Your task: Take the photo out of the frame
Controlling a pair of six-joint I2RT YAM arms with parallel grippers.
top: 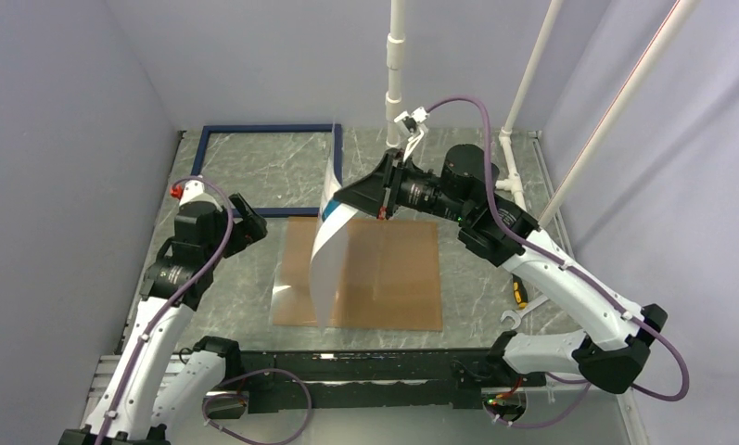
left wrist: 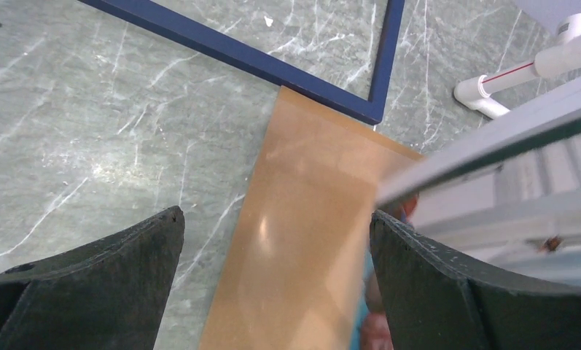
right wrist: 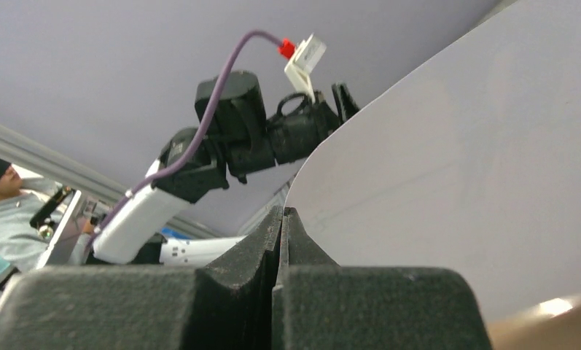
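The photo is a white sheet curling upward, with its blue printed side showing at the top. My right gripper is shut on its upper edge; in the right wrist view the jaws are pressed together beside the sheet's white back. Under it a brown hardboard lies flat on the table. The navy frame lies flat at the back left, with only marble inside it. My left gripper hangs open to the left of the hardboard, near the frame's corner, holding nothing.
White pipes rise at the back and right. A wrench and a yellow-handled tool lie at the right by my right arm. Grey walls close in the table on the left, back and right.
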